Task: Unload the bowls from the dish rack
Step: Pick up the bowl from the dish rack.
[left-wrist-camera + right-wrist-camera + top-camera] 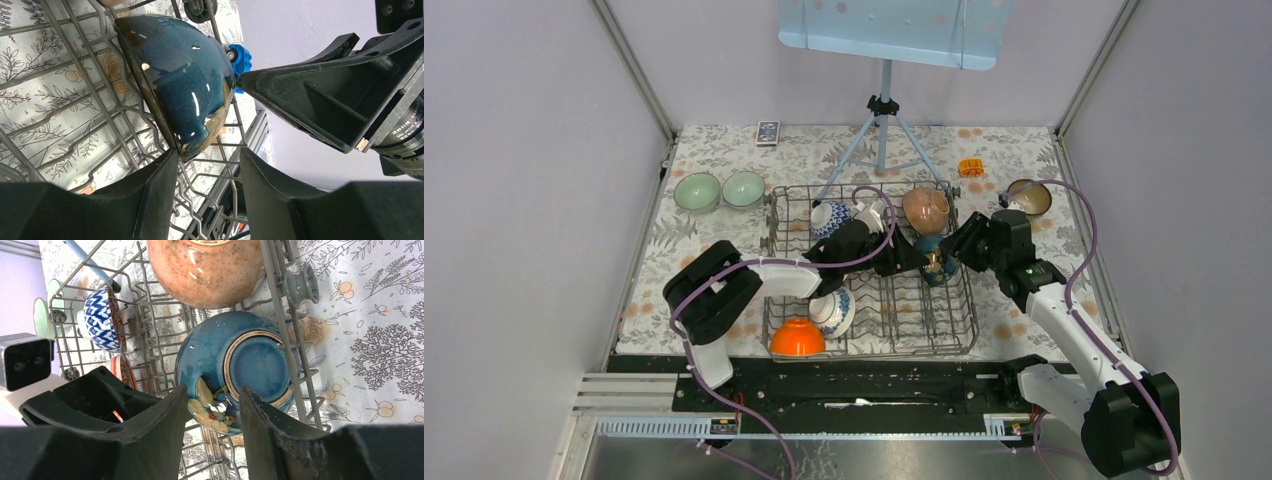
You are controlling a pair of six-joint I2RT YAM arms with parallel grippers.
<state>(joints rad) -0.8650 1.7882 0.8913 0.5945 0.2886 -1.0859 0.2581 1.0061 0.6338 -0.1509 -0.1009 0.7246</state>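
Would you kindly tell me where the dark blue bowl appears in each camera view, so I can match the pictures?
Top external: the dark blue bowl sits right of centre in the dish rack.
Left wrist: upper centre, standing on edge, glossy outside showing.
Right wrist: centre, its foot ring facing the camera.
Shared landmark: the dish rack's grey wires around it.

The floral worktop [654, 250] carries the dish rack [924, 318] centrally, two green bowls [697, 191] far left, a brown bowl [1030, 196] far right.
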